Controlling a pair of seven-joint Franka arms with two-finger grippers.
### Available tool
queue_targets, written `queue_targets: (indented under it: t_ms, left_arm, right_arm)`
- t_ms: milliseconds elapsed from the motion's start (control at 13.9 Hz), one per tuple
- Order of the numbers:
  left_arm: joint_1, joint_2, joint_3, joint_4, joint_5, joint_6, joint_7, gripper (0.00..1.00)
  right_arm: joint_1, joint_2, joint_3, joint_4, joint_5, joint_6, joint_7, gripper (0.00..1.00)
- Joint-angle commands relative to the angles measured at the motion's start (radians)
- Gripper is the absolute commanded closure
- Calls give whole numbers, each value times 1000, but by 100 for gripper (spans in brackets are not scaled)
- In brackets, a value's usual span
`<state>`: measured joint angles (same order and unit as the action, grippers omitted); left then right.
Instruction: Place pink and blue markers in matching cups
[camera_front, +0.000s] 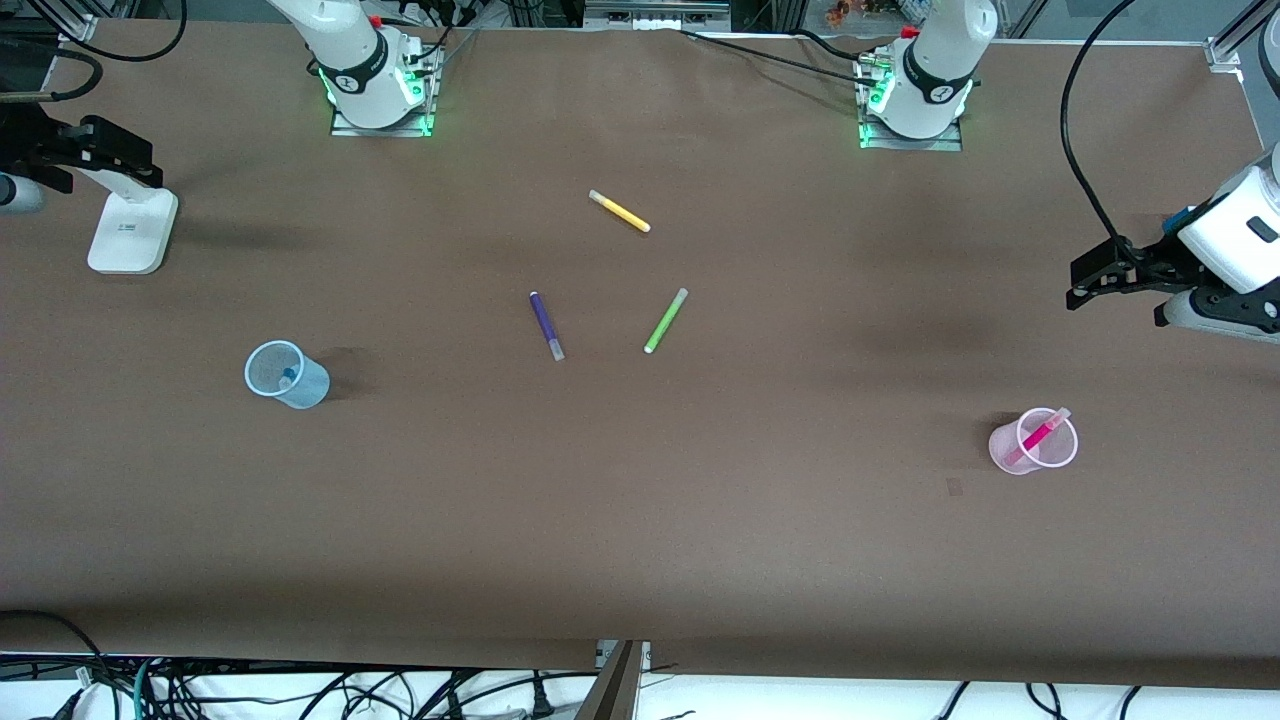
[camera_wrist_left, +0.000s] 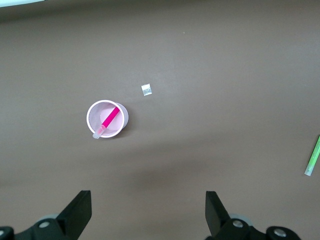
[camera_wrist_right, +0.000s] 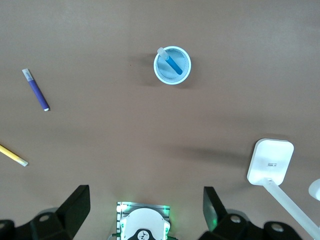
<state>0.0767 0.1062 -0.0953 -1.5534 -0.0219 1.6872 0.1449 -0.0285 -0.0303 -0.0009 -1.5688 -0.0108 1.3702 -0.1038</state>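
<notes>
The light blue cup (camera_front: 310, 386) stands toward the right arm's end of the table with the blue marker (camera_front: 288, 377) inside it. Both show in the right wrist view, the cup (camera_wrist_right: 185, 74) and the marker (camera_wrist_right: 173, 63). The pale pink cup (camera_front: 1000, 451) stands toward the left arm's end with the pink marker (camera_front: 1041, 434) leaning inside it. Both also show in the left wrist view, the cup (camera_wrist_left: 92, 112) and the marker (camera_wrist_left: 112, 118). My left gripper (camera_front: 1100, 274) (camera_wrist_left: 148, 210) is open and empty, up over the table's end. My right gripper (camera_front: 118, 150) (camera_wrist_right: 145, 210) is open and empty over the other end.
A purple pen (camera_front: 546, 325), a green pen (camera_front: 665, 320) and a yellow pen (camera_front: 619, 211) lie mid-table between the cups. A white stand (camera_front: 130, 232) sits beside my right gripper. A small scrap of tape (camera_wrist_left: 147, 89) lies near the pink cup.
</notes>
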Motion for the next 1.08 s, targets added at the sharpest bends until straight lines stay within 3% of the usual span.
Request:
queue_targets:
  t_ms: [0,718,1006]
  left_arm:
    - [18,-5,-3,10,-26,-6,16,0]
    - [37,0,-9,4,-26,-11,45,0]
    - [-18,-5,32,4,-24,-24,47,0]
  right_arm:
    - [-4,23,2,38,-12,-16,12,0]
    - [-4,24,2,38,-14,-16,10,0]
    - [-4,24,2,38,-14,-16,10,0]
